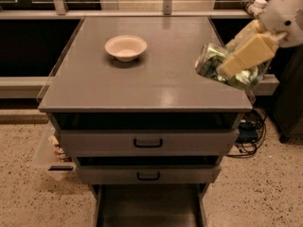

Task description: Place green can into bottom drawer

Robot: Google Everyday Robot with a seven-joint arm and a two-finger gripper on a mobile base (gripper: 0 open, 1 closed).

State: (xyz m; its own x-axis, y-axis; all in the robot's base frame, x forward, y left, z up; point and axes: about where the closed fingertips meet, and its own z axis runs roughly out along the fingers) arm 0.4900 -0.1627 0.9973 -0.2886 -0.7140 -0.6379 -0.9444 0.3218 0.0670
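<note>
The green can (pixel 215 65), mottled green and silver, lies sideways in my gripper (pixel 236 60), held in the air above the right edge of the grey cabinet top (pixel 156 79). The beige fingers (pixel 246 53) are shut across it. The bottom drawer (pixel 147 207) is pulled open at the foot of the cabinet, a dark shallow tray seen at the lower edge of the view, well below and left of the can.
A beige bowl (pixel 125 47) stands at the back left of the cabinet top. Two upper drawers with black handles (pixel 147 143) sit slightly open. A clear plastic bin (pixel 49 152) hangs at the cabinet's left side. Cables (pixel 248 124) lie at the right.
</note>
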